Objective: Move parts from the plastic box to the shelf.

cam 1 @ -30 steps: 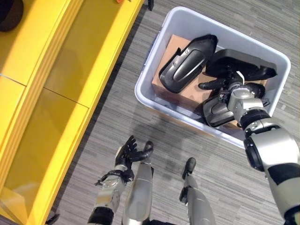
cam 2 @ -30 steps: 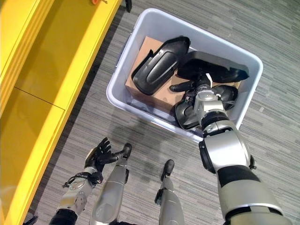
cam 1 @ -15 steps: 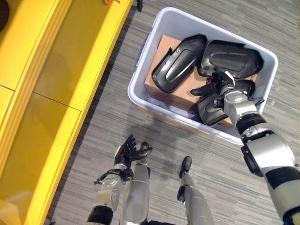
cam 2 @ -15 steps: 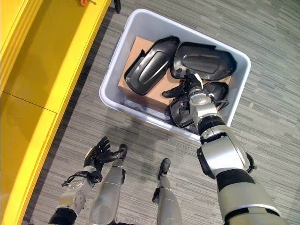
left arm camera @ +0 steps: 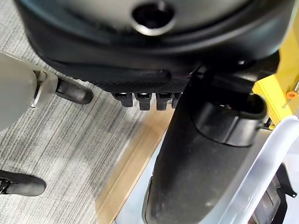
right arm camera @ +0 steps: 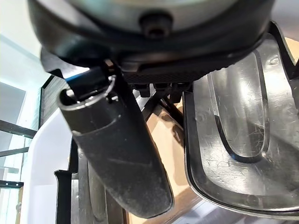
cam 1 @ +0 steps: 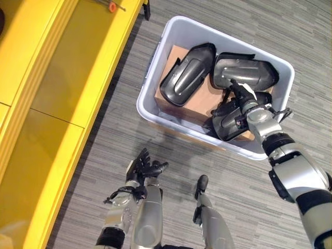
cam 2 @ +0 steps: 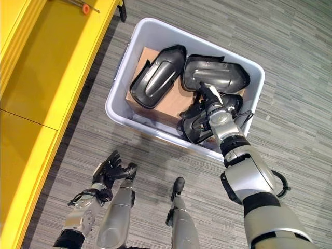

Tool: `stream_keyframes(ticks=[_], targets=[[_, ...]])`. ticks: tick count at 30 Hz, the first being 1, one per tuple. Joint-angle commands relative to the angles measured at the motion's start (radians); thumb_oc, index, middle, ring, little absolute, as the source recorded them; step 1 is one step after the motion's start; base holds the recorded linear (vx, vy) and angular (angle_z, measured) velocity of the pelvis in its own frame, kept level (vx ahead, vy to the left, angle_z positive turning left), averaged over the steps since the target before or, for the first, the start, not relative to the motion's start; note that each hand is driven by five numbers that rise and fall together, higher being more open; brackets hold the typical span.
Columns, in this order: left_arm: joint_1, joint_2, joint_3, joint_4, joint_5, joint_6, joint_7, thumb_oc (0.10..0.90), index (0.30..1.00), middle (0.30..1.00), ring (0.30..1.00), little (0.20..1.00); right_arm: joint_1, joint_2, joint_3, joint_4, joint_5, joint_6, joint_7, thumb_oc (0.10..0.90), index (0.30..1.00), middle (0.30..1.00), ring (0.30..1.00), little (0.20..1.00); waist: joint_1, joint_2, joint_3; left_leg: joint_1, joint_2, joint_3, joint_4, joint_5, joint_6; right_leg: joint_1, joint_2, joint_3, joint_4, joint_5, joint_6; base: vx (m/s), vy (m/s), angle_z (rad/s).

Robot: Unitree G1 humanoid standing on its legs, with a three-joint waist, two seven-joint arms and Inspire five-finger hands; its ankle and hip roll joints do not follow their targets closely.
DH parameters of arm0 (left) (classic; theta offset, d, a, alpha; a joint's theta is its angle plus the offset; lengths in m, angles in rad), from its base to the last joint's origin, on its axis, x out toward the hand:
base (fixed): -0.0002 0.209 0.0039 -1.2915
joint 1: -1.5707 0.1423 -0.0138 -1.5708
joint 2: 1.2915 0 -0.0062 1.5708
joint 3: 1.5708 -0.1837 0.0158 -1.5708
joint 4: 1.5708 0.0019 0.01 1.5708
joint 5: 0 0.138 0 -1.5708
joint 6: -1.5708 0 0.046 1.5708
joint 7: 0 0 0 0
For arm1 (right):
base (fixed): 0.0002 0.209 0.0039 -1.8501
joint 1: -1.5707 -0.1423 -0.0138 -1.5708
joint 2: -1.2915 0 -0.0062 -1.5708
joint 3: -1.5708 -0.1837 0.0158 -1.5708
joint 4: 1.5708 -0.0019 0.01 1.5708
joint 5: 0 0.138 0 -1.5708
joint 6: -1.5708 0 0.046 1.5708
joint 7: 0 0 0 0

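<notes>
The white plastic box (cam 1: 149,85) stands on the floor with three black moulded parts lying on cardboard. One part (cam 1: 188,74) lies at the left, one (cam 1: 244,72) at the far right, and one (cam 1: 228,122) at the near right. My right hand (cam 1: 243,98) is inside the box between the two right-hand parts, fingers straight and reaching toward the far one. In the right wrist view its thumb (right arm camera: 117,154) sticks out beside a glossy part (right arm camera: 238,116). My left hand (cam 1: 142,168) hangs open and empty low over the floor.
The yellow shelf (cam 1: 62,78) runs along the left, its broad surfaces bare apart from a small orange item (cam 1: 112,7) at the far end. Grey striped carpet (cam 1: 114,135) separates shelf and box. The box rim (left arm camera: 261,163) shows past my left hand.
The whole view has shifted. My right hand's fingers still point at the far right part, which now shows more of its broad face. The left hand stays still.
</notes>
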Motion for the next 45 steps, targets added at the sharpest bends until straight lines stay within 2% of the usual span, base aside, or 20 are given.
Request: stream_keyframes(ticks=[1, 7, 11, 18, 28, 34, 45], targets=[[0.064, -0.018, 0.004, -0.077, -0.017, -0.043, -0.006, 0.9, 1.0, 1.0, 1.0, 1.0, -0.036, -0.156, 0.063, -0.012, -0.026, 0.001, -0.026, 0.9, 1.0, 1.0, 1.0, 1.0, -0.019, 0.029, -0.018, 0.241, 0.088, 0.034, -0.266, 0.038, -0.022, 0.097, -0.049, 0.011, -0.015, -0.091, 0.018, 0.0, 0.0, 0.0], [0.062, -0.013, 0.027, -0.069, -0.026, -0.041, -0.006, 0.9, 1.0, 1.0, 1.0, 1.0, -0.01, -0.176, 0.061, -0.149, 0.015, -0.004, -0.022, 0.9, 1.0, 1.0, 1.0, 1.0, -0.037, 0.012, -0.018, 0.28, 0.089, 0.045, -0.285, 0.038, -0.02, 0.113, -0.045, 0.019, -0.015, -0.092, 0.022, 0.0, -0.006, -0.01], [0.073, -0.006, 0.057, -0.059, -0.041, -0.039, -0.001, 0.9, 1.0, 1.0, 1.0, 1.0, 0.052, -0.181, -0.02, -0.384, 0.135, -0.022, -0.055, 0.9, 1.0, 1.0, 1.0, 1.0, -0.064, -0.003, -0.018, 0.312, 0.093, 0.054, -0.297, 0.033, -0.018, 0.129, -0.041, 0.024, -0.015, -0.094, 0.028, 0.01, -0.022, -0.09], [0.088, -0.005, 0.065, -0.057, -0.05, -0.033, -0.01, 0.9, 1.0, 1.0, 1.0, 1.0, 0.11, -0.139, -0.099, -0.563, 0.216, -0.044, -0.075, 0.9, 1.0, 1.0, 1.0, 1.0, -0.08, -0.008, -0.018, 0.323, 0.094, 0.057, -0.297, 0.03, -0.018, 0.129, -0.036, 0.028, -0.015, -0.092, 0.033, 0.01, -0.018, -0.06], [0.091, 0.008, 0.059, -0.055, -0.059, -0.027, -0.012, 0.9, 1.0, 1.0, 1.0, 1.0, 0.196, -0.142, -0.114, -0.639, 0.209, -0.047, -0.055, 0.9, 1.0, 1.0, 1.0, 1.0, -0.086, -0.007, -0.018, 0.321, 0.094, 0.055, -0.297, 0.03, -0.018, 0.126, -0.037, 0.026, -0.015, -0.088, 0.033, 0.0, -0.004, -0.01], [0.08, 0.01, 0.06, -0.044, -0.06, -0.026, -0.009, 0.9, 1.0, 1.0, 1.0, 1.0, 0.294, -0.076, -0.158, -0.721, 0.199, -0.048, -0.044, 0.9, 1.0, 1.0, 1.0, 1.0, -0.092, -0.008, -0.018, 0.318, 0.094, 0.055, -0.297, 0.029, -0.016, 0.118, -0.038, 0.026, -0.015, -0.088, 0.033, 0.0, -0.001, -0.01], [0.076, 0.026, 0.044, -0.049, -0.057, -0.022, -0.002, 0.9, 1.0, 1.0, 1.0, 1.0, 0.378, 0.017, -0.162, -0.883, 0.212, -0.058, -0.026, 0.9, 1.0, 1.0, 1.0, 1.0, -0.098, -0.01, -0.018, 0.31, 0.094, 0.055, -0.297, 0.033, -0.014, 0.107, -0.041, 0.025, -0.015, -0.086, 0.032, 0.0, 0.0, 0.0]])
